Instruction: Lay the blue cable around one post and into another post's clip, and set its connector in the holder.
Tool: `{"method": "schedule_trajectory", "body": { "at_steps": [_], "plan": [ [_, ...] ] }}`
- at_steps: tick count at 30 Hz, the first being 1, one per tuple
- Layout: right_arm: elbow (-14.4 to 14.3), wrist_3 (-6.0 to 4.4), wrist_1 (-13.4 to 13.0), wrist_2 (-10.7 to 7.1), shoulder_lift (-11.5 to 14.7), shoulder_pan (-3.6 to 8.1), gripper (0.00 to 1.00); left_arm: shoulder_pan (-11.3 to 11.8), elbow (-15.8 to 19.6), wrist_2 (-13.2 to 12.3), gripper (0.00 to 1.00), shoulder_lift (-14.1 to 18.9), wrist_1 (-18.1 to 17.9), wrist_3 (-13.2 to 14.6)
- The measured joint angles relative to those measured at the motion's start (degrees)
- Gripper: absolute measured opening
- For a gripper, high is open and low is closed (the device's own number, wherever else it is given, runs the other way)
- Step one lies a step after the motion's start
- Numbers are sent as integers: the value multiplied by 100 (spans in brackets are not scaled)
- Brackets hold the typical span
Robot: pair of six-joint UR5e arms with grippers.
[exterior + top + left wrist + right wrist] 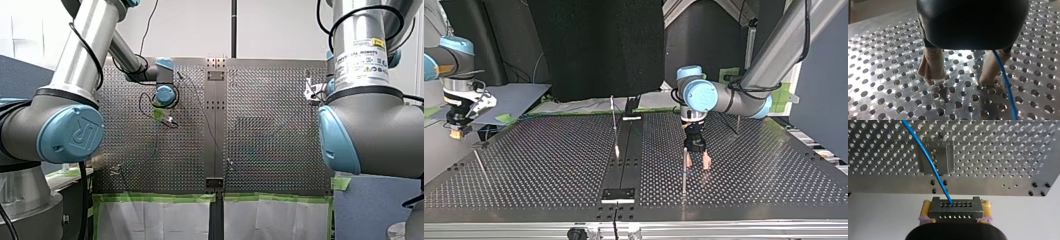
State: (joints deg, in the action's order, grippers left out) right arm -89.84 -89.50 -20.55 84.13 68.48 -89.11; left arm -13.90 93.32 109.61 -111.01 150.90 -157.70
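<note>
**A:** Where is the blue cable, and who has it?

**B:** Our right gripper (956, 206) is clenched on the connector (954, 213), a dark block with rows of holes. Yellow pads press its two sides. We hold it just off the edge of the table (998, 182). The blue cable (928, 160) leaves the connector's top face and runs out over the perforated plate, crossing a small metal block (945, 157) bolted near that edge.

**A:** And our other arm?

**B:** Our left gripper (960, 81) stands on the table with its beige fingers (931, 67) spread, tips touching the plate. It grips nothing. The cable runs down just beside one finger, and we cannot tell whether it lies inside the gap or outside it. In the top view a thin upright post (684, 170) stands just beside this gripper.

**A:** Which step are we on?

**B:** We judge it an early one. No loop round a post shows, no clip holds the cable, and the connector sits in no holder.

**A:** What does the next move call for?

**B:** Probably closing the left fingers on the cable and steering it round the post. Our right arm should give enough slack that the connector isn't tugged.
</note>
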Motion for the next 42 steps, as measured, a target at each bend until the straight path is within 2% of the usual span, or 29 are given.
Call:
{"method": "schedule_trajectory", "body": {
  "at_steps": [4,8,11,13,22,27,36,42],
  "plan": [
    [125,38,184,-215,-158,93,0,-1,0,-5,100,-1,7,2],
    [227,157,300,-414,-345,138,0,-1,0,-6,100,-1,18,2],
    [270,219,296,-560,-440,147,0,-1,0,-3,100,-1,30,11],
    [289,220,258,-652,-464,150,0,-1,0,0,100,0,35,20],
    [325,172,-57,-1094,-483,154,0,6,0,16,100,1,44,42],
    [328,127,-126,-1317,-486,188,0,14,0,17,100,1,44,45],
    [335,-41,-248,-1728,-491,288,0,17,0,5,100,2,40,46],
    [375,-82,-270,-2002,-521,296,0,17,0,-3,100,-1,40,46]
  ]
}}
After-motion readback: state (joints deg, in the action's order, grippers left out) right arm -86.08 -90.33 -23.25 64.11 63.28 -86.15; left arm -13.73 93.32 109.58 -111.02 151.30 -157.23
